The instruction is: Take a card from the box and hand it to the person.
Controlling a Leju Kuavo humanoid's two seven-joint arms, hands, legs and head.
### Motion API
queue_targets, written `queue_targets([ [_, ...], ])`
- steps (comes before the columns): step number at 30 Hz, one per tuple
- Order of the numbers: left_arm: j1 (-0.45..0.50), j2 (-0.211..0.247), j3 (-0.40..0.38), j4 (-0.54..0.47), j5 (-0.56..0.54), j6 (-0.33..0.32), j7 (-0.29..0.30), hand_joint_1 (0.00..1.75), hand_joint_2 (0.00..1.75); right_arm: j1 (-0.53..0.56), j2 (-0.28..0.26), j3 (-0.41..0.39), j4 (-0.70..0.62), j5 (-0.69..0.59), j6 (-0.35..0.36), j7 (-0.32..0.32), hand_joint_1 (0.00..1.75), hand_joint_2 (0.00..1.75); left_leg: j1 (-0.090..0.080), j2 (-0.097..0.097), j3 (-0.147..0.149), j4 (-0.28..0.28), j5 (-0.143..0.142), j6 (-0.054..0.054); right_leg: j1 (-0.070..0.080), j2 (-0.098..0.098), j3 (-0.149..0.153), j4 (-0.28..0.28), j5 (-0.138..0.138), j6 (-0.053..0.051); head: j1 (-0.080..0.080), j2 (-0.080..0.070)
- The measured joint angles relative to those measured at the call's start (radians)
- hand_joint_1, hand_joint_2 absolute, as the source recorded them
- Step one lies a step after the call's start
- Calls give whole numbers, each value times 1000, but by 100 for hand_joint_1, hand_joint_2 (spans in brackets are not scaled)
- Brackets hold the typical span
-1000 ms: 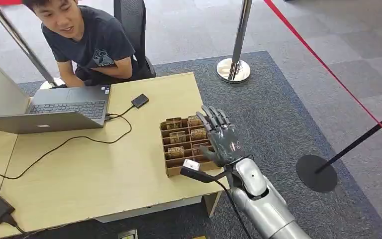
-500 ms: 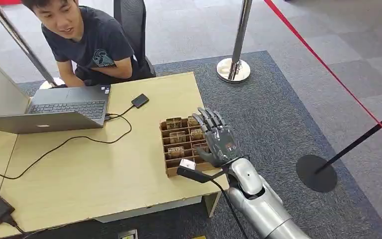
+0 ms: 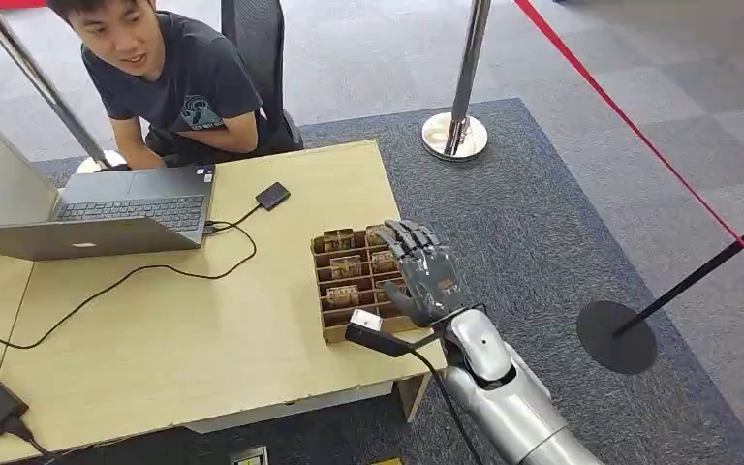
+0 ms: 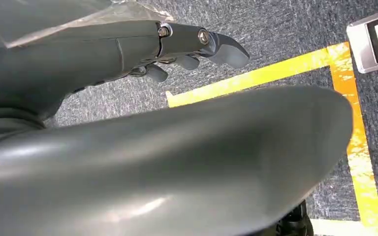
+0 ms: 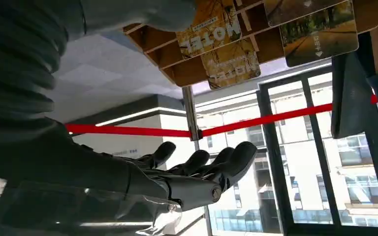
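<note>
Head view, right robot hand (image 3: 424, 274) over the right side of the card box (image 3: 349, 281) on the surface (image 3: 174, 329) (near its corner), fingers spread and slightly curled, grasping nothing, cards (image 3: 345, 266) standing in the compartments beside it.

In the right wrist view, a card (image 5: 215, 30) standing in the wooden box (image 5: 152, 42) bears the word "MOTEL" in white letters, shown upside down there. The card behind it (image 5: 231, 66) carries a white line of print too blurred to read, and another card (image 5: 320, 34) shows small white characters with a heart, also unreadable. The person's dark T-shirt (image 3: 199, 87) has a pale printed emblem (image 3: 197, 110) with no legible lettering.
</note>
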Motion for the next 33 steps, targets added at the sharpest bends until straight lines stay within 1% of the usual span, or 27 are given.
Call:
queue_targets([
  [4,0,0,0,0,-1,0,0,0,0,4,-2,0,-4,2,1,2,59,175,0,0,0,0,0,0,0,0,0,0,0,0,0,0],
  [9,0,0,0,0,-6,0,0,0,0,9,-6,0,-11,3,3,6,61,175,0,0,0,0,0,0,0,0,0,0,0,0,0,0],
  [10,0,0,0,0,-7,0,0,0,0,10,-6,0,-11,3,3,8,127,175,0,0,0,0,0,0,0,0,0,0,0,0,0,0],
  [11,0,0,0,0,-7,0,0,0,0,10,-8,0,-13,3,3,8,126,175,0,0,0,0,0,0,0,0,0,0,0,0,0,0],
  [12,0,0,0,0,-7,0,0,0,0,11,-9,0,-14,3,3,8,141,175,0,0,0,0,0,0,0,0,0,0,0,0,0,0],
  [13,1,0,0,0,-8,0,0,0,0,11,-9,0,-14,3,3,8,140,175,0,0,0,0,0,0,0,0,0,0,0,0,0,0],
  [14,0,0,0,0,-9,0,0,0,0,13,-10,0,-14,3,4,8,131,175,0,0,0,0,0,0,0,0,0,0,0,0,0,0],
  [15,0,0,0,0,-10,-1,0,0,0,15,-10,0,-15,3,5,8,129,175,0,0,0,0,0,0,0,0,0,0,0,0,0,0],
  [16,0,0,0,0,-10,-1,0,0,0,17,-10,0,-17,5,8,8,113,175,0,0,0,0,0,0,0,0,0,0,0,0,0,0],
  [17,0,0,0,0,-10,-1,0,0,0,19,-10,0,-19,6,9,8,87,175,0,0,0,0,0,0,0,0,0,0,0,0,0,0],
  [19,0,0,0,0,-10,-1,0,0,0,21,-10,0,-19,6,13,8,103,175,0,0,0,0,0,0,0,0,0,0,0,0,0,0],
  [22,0,0,1,0,-12,-2,0,0,0,21,-10,0,-17,6,21,8,103,175,0,0,0,0,0,0,0,0,0,0,0,0,0,0],
  [23,0,0,2,0,-13,-2,0,0,0,21,-10,0,-14,5,23,8,99,175,0,0,0,0,0,0,0,0,0,0,0,0,0,0],
  [24,0,0,2,0,-13,-2,0,0,0,21,-10,0,-10,3,24,8,99,175,0,0,0,0,0,0,0,0,0,0,0,0,0,0],
  [25,0,0,3,0,-13,-2,0,0,0,21,-10,0,-5,3,24,8,96,175,0,0,0,0,0,0,0,0,0,0,0,0,0,0],
  [26,0,0,3,0,-13,-2,0,0,0,21,-10,0,0,2,23,8,84,175,0,0,0,0,0,0,0,0,0,0,0,0,0,0],
  [27,0,0,4,0,-14,-2,1,0,0,21,-10,0,6,-1,22,8,79,175,0,0,0,0,0,0,0,0,0,0,0,0,0,0],
  [28,0,0,5,0,-14,-2,0,0,0,21,-10,0,11,-2,20,8,99,175,0,0,0,0,0,0,0,0,0,0,0,0,0,0],
  [29,0,0,6,0,-15,-2,1,0,0,21,-9,0,19,-3,19,8,93,175,0,0,0,0,0,0,0,0,0,0,0,0,0,0],
  [30,0,0,7,0,-16,-2,0,0,0,21,-9,0,25,-3,19,8,93,175,0,0,0,0,0,0,0,0,0,0,0,0,0,0],
  [31,0,0,7,0,-16,-2,0,0,0,20,-9,0,30,-4,19,8,80,175,0,0,0,0,0,0,0,0,0,0,0,0,0,0],
  [32,0,0,8,0,-16,-2,0,0,0,20,-9,0,35,-5,19,8,91,175,0,0,0,0,0,0,0,0,0,0,0,0,0,0],
  [33,0,0,8,0,-16,-2,1,0,0,20,-9,0,41,-6,18,8,87,175,0,0,0,0,0,0,0,0,0,0,0,0,0,0],
])
